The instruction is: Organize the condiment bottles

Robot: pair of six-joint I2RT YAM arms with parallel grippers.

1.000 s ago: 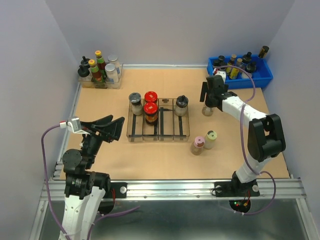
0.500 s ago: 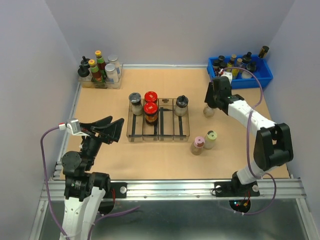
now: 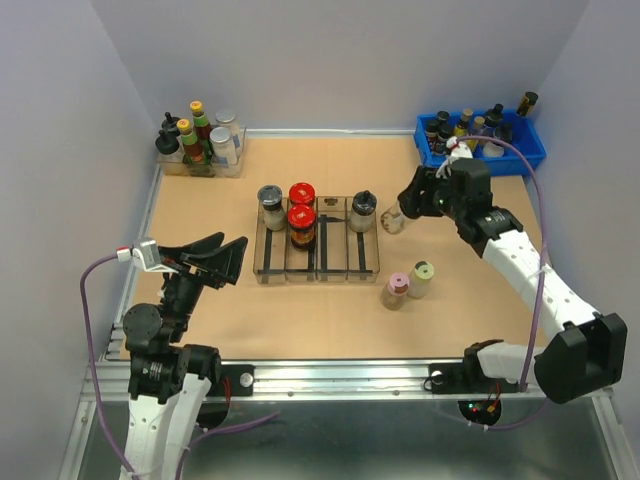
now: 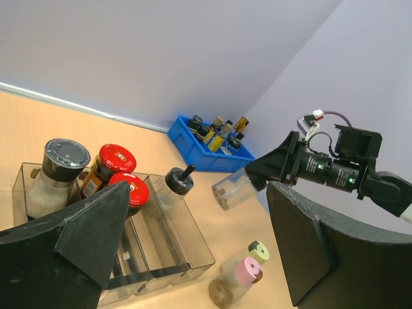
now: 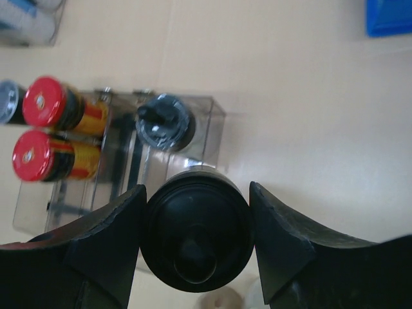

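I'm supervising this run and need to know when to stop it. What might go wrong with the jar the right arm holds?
1. The right claw grips the clear knob-capped jar by its cap end, tilted sideways above the table; it may slip out or the cap may loosen.
2. Lowering it into the organizer tray could knock the second knob-capped jar standing in the rightmost compartment.
3. A drop could topple the pink-capped jar nearby.

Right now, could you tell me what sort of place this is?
Likely a robotics lab test cell: arms bolted to an aluminium rail, plain enclosure walls, and the right end effector holding a black-capped jar.
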